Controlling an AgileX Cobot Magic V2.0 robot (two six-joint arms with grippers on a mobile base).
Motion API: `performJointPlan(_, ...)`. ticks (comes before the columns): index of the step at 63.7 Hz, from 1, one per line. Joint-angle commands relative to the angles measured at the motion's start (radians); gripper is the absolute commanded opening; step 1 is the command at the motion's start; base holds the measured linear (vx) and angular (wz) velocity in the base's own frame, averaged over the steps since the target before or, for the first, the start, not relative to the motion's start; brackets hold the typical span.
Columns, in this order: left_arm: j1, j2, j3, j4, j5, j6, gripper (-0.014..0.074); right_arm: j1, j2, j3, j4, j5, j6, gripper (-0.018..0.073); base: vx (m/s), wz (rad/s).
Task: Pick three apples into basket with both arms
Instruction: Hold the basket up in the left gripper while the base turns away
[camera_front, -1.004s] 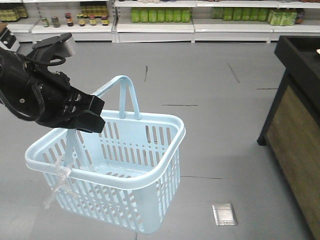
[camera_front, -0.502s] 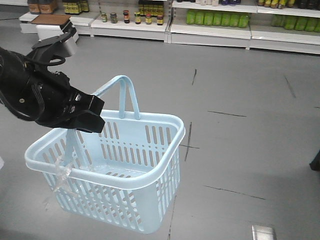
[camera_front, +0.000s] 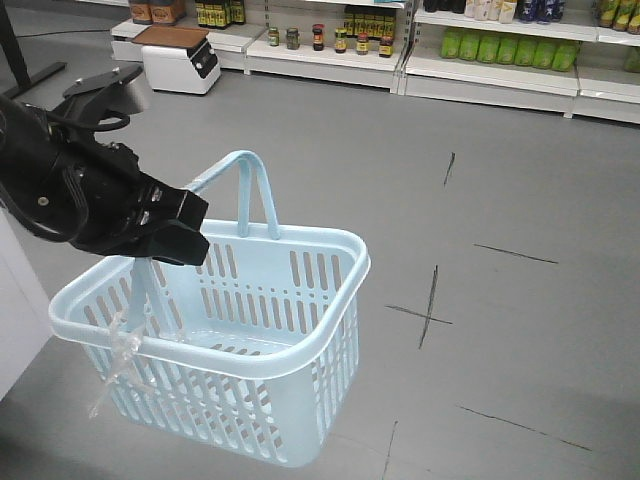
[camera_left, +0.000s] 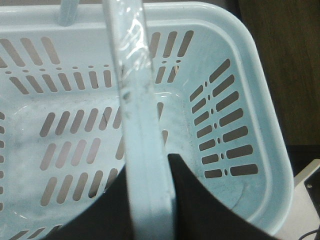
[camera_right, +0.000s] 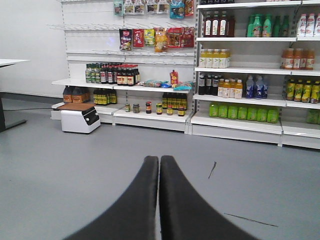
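Note:
The pale blue basket (camera_front: 250, 290) hangs off the floor by one hoop handle (camera_front: 255, 190), and its inside shows nothing but bare bottom. My left gripper (camera_front: 180, 235) is shut on that handle. In the left wrist view the handle (camera_left: 145, 125) runs up between the black fingers of the left gripper (camera_left: 150, 165), above the slotted basket wall (camera_left: 225, 130). A white tie strip (camera_front: 125, 345) dangles from the near rim. My right gripper (camera_right: 159, 159) is shut with nothing in it and faces the shop shelves. No apples are in view.
Shop shelves (camera_right: 240, 75) with bottles and jars line the far wall. A white box with a brown top (camera_front: 180, 60) stands on the grey floor before them. A white panel (camera_front: 15, 310) is close at the left edge. A table edge (camera_right: 10, 62) shows at the far left.
The whole view has swung left: shelves and floor marks slid to the right, and the dark counter at the right left the frame. The basket and left gripper keep their place in view.

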Motion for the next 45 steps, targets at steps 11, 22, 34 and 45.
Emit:
performJointPlan(11,-0.005,-0.036,-0.023,-0.045,-0.044,-0.007,-0.0008,-0.005,-0.011,0.015,-0.006,-0.07,-0.002,-0.0004,0.16,0.05)
performJointPlan(22,-0.005,-0.036,-0.023,-0.045,-0.044,-0.007,-0.0008,-0.005,-0.011,0.015,-0.006,-0.07,-0.002,-0.0004,0.17,-0.03)
performJointPlan(34,-0.005,-0.036,-0.023,-0.045,-0.044,-0.007,-0.0008,-0.005,-0.011,0.015,-0.006,-0.07,-0.002,-0.0004,0.18,-0.08)
performJointPlan(45,-0.005,-0.036,-0.023,-0.045,-0.044,-0.007,-0.0008,-0.005,-0.011,0.015,-0.006,-0.07,-0.002,-0.0004,0.19,-0.13)
